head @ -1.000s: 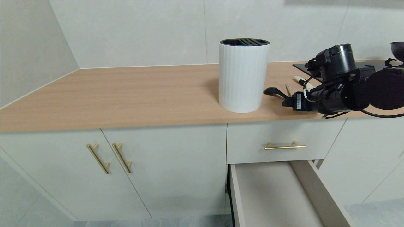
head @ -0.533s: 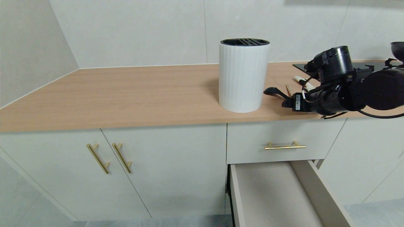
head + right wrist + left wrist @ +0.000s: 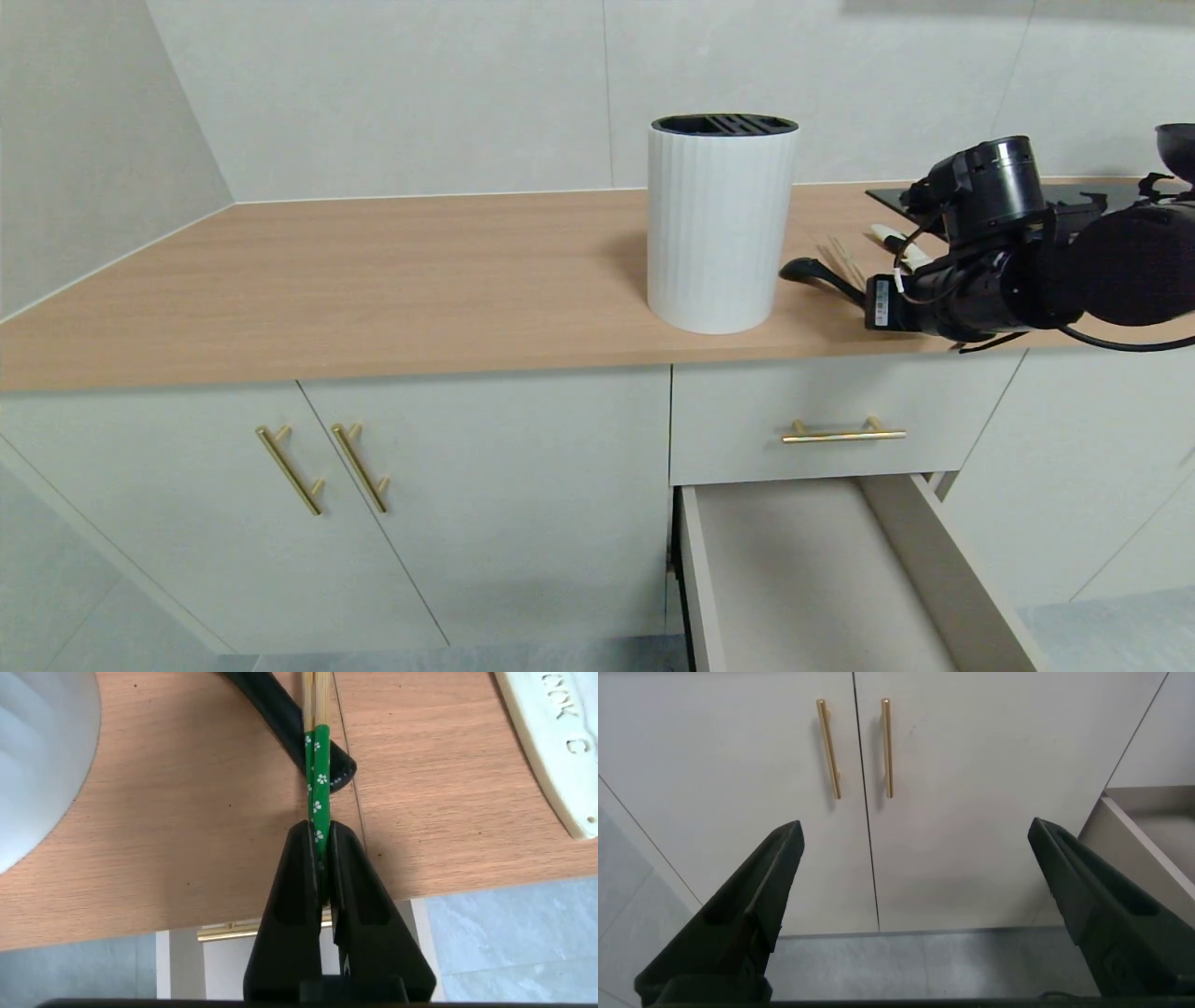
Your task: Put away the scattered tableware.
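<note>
Drawer (image 3: 822, 579): pulled open below the desk (image 3: 420, 271).
Left pincer (image 3: 915, 835): released, fingers wide apart, facing the cupboard doors (image 3: 868, 803).
Right pincer (image 3: 320, 845): at the desk's front edge, clenched on the green end of the chopsticks (image 3: 318, 756).
Chopsticks: lying across a black utensil (image 3: 280, 719), beside the white holder (image 3: 721, 229).

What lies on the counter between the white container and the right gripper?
In the head view, the end of a black utensil and the chopsticks held by the right gripper.
</note>
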